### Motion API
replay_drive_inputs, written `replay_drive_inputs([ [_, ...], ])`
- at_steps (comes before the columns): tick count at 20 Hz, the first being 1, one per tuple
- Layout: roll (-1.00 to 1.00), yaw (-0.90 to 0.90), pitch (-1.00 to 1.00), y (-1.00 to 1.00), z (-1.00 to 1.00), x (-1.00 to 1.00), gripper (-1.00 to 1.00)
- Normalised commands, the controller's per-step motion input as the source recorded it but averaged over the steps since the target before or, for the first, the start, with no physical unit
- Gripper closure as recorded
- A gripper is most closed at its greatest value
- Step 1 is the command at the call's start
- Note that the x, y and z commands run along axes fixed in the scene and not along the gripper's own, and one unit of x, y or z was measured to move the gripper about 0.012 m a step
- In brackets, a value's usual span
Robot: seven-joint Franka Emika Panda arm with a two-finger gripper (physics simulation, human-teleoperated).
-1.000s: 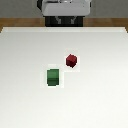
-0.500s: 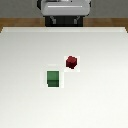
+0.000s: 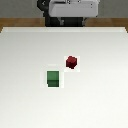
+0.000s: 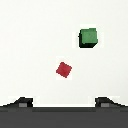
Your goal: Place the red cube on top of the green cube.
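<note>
The small dark red cube (image 3: 71, 61) sits on the white table (image 3: 100, 95), turned at an angle. The larger green cube (image 3: 52, 78) sits close to it, nearer the camera and toward the exterior view's left; the two are apart. In the wrist view the red cube (image 4: 64, 69) and the green cube (image 4: 88, 37) both lie below the hand. My gripper (image 4: 65, 103) is high above the table, open and empty; only the two dark fingertips (image 4: 22, 103) show in the wrist view, set wide apart. The gripper's white housing shows at the top of the exterior view.
The robot's grey and black body (image 3: 70, 10) stands at the table's far edge. A brown floor strip (image 3: 15, 22) shows behind the table.
</note>
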Motion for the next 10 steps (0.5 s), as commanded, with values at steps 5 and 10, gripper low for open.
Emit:
replay_drive_inputs([
  [5,0.0,-0.12,0.0,0.0,0.0,0.4,-1.0],
  [10,0.0,-0.06,0.0,0.0,0.0,0.6,-1.0],
])
